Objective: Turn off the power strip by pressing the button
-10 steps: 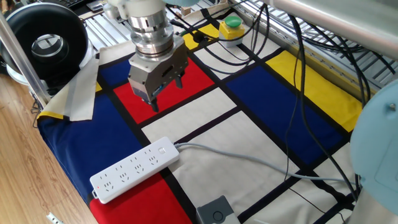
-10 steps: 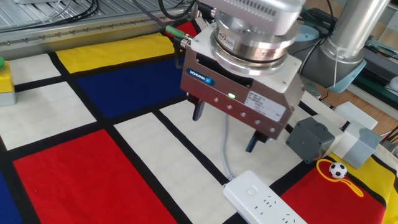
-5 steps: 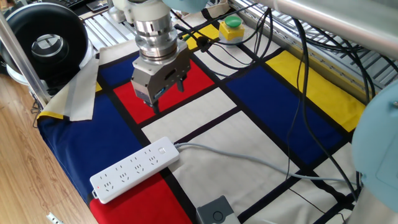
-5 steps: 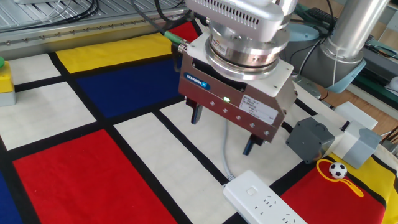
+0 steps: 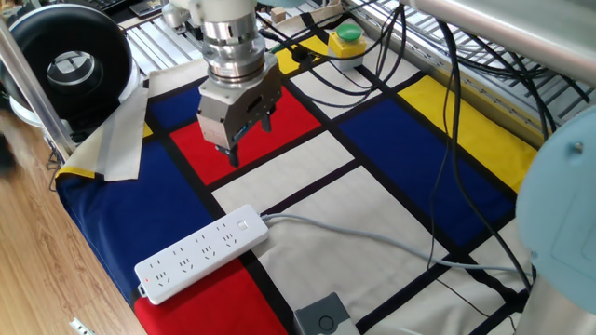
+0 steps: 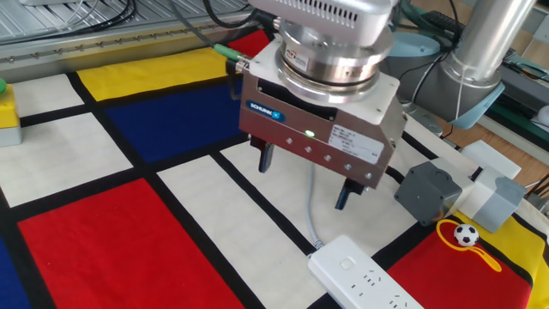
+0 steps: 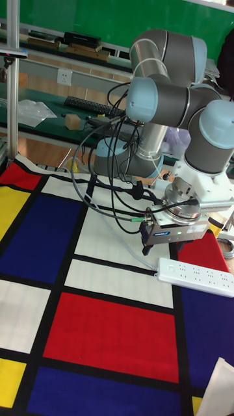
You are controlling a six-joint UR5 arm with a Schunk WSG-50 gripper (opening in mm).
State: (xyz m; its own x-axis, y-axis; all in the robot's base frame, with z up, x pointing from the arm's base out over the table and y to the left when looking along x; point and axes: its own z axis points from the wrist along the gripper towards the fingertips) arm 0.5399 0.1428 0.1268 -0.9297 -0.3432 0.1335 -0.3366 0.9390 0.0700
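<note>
The long white power strip (image 5: 198,254) lies on the coloured cloth near the table's front edge, and its grey cord (image 5: 372,240) runs off to the right. The button (image 5: 244,224) is a small flush white switch at the strip's cord end. My gripper (image 5: 250,140) hangs over the red and white panels, behind that cord end and apart from the strip. In the other fixed view the gripper (image 6: 304,177) stands open with a wide gap between its dark fingers and nothing in it, above the cord just beyond the strip (image 6: 364,276). The tall fixed view shows the gripper (image 7: 163,249) beside the strip (image 7: 198,273).
A green round button on a yellow box (image 5: 346,40) stands at the back. A small grey box (image 6: 429,191) sits right of the gripper, with a ball keyring (image 6: 465,234) near it. Black cables (image 5: 438,121) cross the cloth. A black round device (image 5: 70,60) is at the left.
The gripper has drifted slightly left in the other fixed view and a little farther from the strip. Its fingers have stayed open. The strip has not moved.
</note>
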